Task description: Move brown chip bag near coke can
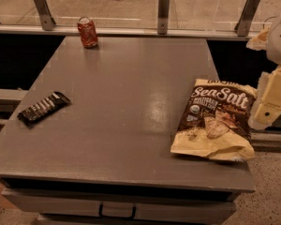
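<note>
The crinkly brown chip bag (215, 121) lies flat at the smooth grey table's (131, 102) front right corner. The cylindrical red coke can (87, 32) stands at the table's far left edge. The blocky cream gripper (267, 104) hangs just off the table's right side; it is wide open.

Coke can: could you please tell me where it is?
The coke can stands at the table's far left corner; the chip bag lies at the right edge, the gripper beside it.

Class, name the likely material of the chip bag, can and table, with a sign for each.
Chip bag: glossy plastic film, likely; crinkled, shiny. Can: probably aluminium; silver top, red print. Table: smooth grey laminate or painted metal; soft sheen. Gripper, right of the bag: cream plastic, seemingly.
</note>
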`<state>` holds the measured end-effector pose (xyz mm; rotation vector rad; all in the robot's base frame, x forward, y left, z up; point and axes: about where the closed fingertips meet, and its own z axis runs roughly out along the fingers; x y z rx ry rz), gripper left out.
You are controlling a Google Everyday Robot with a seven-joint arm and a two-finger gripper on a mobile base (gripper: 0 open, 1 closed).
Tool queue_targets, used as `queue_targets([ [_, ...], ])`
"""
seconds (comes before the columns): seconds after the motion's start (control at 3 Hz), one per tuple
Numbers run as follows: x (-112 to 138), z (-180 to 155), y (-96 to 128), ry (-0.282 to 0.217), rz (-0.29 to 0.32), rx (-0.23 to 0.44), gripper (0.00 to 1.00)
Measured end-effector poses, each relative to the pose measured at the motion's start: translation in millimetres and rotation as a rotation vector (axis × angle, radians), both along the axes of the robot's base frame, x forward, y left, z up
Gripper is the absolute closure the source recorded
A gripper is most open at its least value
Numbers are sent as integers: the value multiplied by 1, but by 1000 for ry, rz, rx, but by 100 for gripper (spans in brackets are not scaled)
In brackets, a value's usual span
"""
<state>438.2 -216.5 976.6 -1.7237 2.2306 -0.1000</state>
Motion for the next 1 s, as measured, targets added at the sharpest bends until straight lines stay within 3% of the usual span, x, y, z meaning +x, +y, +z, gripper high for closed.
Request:
queue_targets([
  [0.33, 3, -2, -1, -2, -4, 7, 0],
  [1.0, 63, -43, -8, -19, -81, 127, 0],
])
